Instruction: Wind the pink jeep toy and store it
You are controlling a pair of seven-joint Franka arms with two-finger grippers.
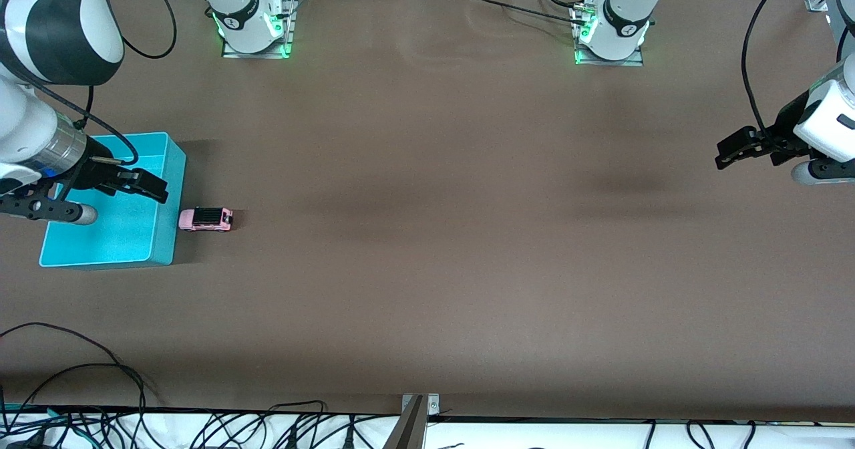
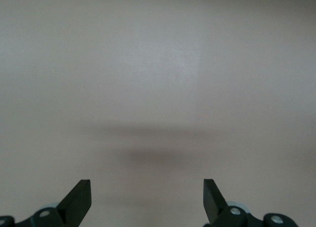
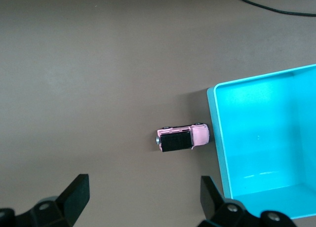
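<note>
Pink jeep toy sat on its wheels on the brown desk, at the right arm's end, with one end just beside the outer wall of a turquoise bin; from where I stood I could not tell whether it touched that wall. In the right wrist view the same toy lay lengthwise, its pink hood toward the bin and its black roof section facing up. The bin itself held nothing that I could see.

Over the bin's open top hung the right pincer, pointing straight down, its two dark fingers spread wide with nothing between them. It was not touching the toy or the bin.

Across the middle the desk carried only soft shadows.

At the left arm's end of the desk the left pincer hovered above bare desk, well apart from the jeep. Its fingers stood released too, wide and holding nothing, and that arm was waiting.
</note>
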